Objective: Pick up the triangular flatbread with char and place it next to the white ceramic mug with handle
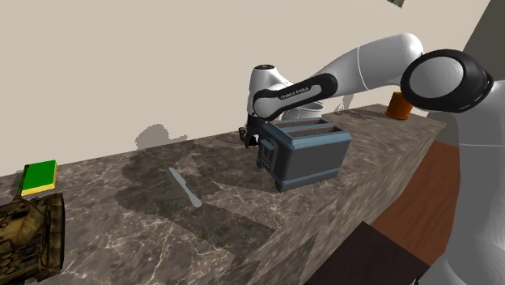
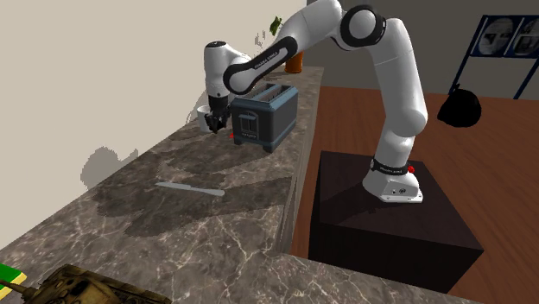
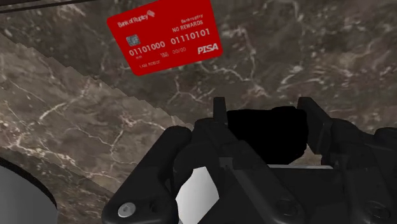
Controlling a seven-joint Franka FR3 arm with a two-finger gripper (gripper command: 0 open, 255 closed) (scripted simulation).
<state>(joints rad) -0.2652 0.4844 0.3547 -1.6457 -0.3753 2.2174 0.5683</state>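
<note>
Our jaws clasp a dark shape, likely the flatbread [image 3: 267, 130], just beside the mug [image 2: 205, 112]. Next we lower and release beside it.

Smooth white rounded arm links [image 1: 364, 61] meet dark joints. Just above the claw [image 3: 266, 114], a black band [image 1: 295, 91] bears white lettering. The claw's body is all black, a silver screw [image 3: 127, 208] behind it.
</note>
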